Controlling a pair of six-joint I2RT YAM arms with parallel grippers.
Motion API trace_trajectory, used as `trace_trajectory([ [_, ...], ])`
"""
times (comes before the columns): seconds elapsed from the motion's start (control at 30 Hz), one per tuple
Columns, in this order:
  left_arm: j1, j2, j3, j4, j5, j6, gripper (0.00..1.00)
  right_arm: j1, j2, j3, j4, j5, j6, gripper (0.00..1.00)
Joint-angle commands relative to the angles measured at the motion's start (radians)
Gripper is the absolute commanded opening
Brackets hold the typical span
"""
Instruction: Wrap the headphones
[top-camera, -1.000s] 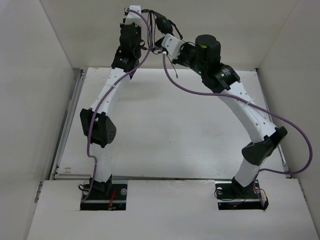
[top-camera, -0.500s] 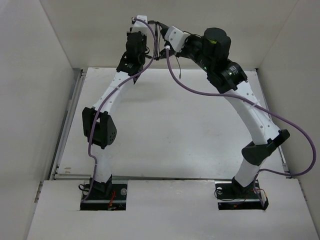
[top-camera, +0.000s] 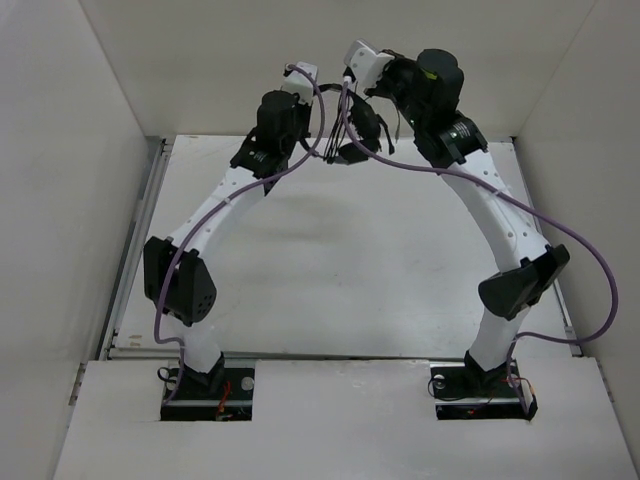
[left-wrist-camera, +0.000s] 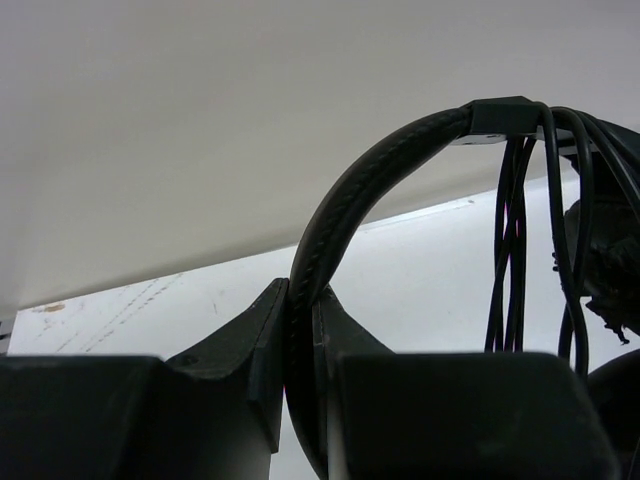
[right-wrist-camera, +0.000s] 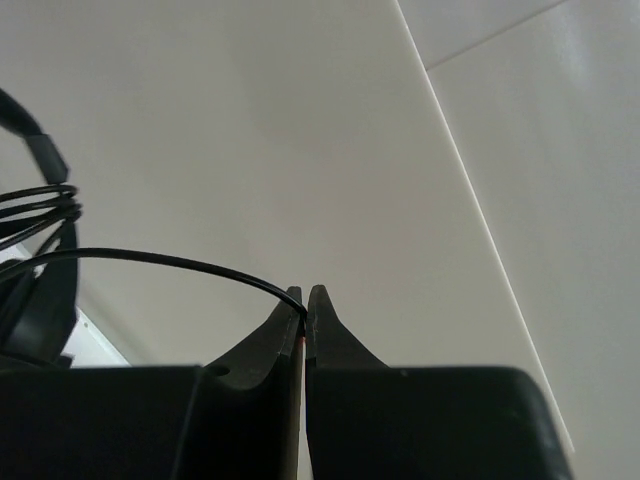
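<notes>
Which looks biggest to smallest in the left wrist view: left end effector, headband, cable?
1. left end effector, though its nearness to the camera inflates it.
2. headband.
3. cable, thin strands hanging from the headband.

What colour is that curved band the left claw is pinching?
The headband is black, with stitching along it; the left wrist view shows it best.

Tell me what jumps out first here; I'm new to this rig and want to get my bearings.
The headphones dangle in the air over the far end of the table, strung between the two raised arms. The left gripper is clamped on the headband, with cable loops draped over its top. The right gripper pinches a thin strand of that cable.
</notes>
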Motion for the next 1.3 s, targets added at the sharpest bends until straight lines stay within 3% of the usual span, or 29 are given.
trace_trajectory([
  [0.0, -0.023, -0.143, -0.031, 0.034, 0.132, -0.05, 0.0, -0.033, 0.019, -0.007, 0.127, 0.019, -0.006, 0.0],
  [0.27, -0.089, -0.232, -0.071, -0.047, 0.393, -0.063, 0.0, -0.07, 0.071, 0.0, 0.129, -0.014, 0.05, 0.0],
  [0.9, -0.058, -0.244, -0.063, -0.084, 0.399, -0.131, 0.0, -0.163, 0.037, -0.108, 0.098, -0.057, 0.205, 0.06],
  [1.03, -0.04, -0.232, -0.058, -0.097, 0.404, -0.16, 0.0, -0.179, 0.034, -0.115, 0.092, -0.074, 0.242, 0.13],
  [1.17, -0.011, -0.204, -0.045, -0.119, 0.416, -0.218, 0.0, -0.182, 0.022, -0.133, 0.054, -0.119, 0.276, 0.38],
  [1.27, 0.011, -0.177, -0.031, -0.134, 0.425, -0.252, 0.0, -0.183, 0.017, -0.115, -0.017, -0.192, 0.326, 0.42],
])
